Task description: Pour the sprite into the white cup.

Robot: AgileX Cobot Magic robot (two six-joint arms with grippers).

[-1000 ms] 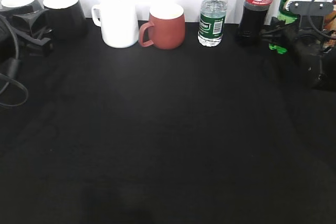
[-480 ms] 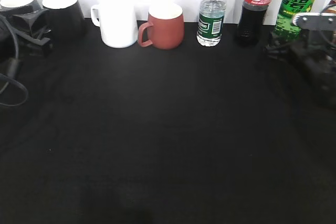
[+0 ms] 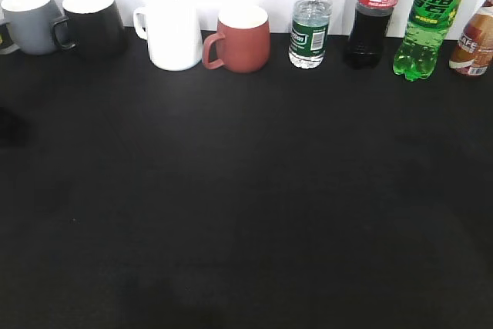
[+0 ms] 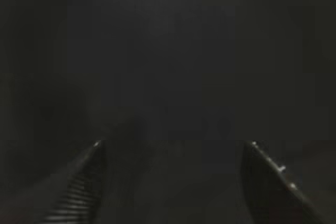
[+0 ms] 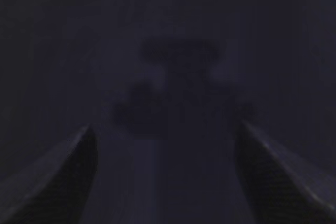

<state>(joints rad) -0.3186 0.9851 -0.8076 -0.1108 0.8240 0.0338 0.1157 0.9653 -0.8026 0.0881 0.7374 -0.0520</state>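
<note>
The sprite (image 3: 426, 21), a tall bright-green bottle with a green-and-yellow label, stands upright at the back right of the black table. The white cup (image 3: 172, 33) stands at the back, left of centre, its handle to the left. Neither arm shows in the exterior view. In the left wrist view my left gripper (image 4: 173, 148) is open and empty over dark cloth. In the right wrist view my right gripper (image 5: 165, 132) is open and empty over dark cloth.
Along the back stand a grey mug (image 3: 29, 21), a black mug (image 3: 94, 22), a reddish-brown mug (image 3: 240, 38), a small clear water bottle (image 3: 310, 19), a dark cola bottle (image 3: 372, 11) and a brown bottle (image 3: 473, 45). The black tablecloth (image 3: 246, 206) spreads in front.
Both arms have drawn out of the exterior view, the left off the left edge, the right off the right edge. The sprite and the grey mug now show whole.
</note>
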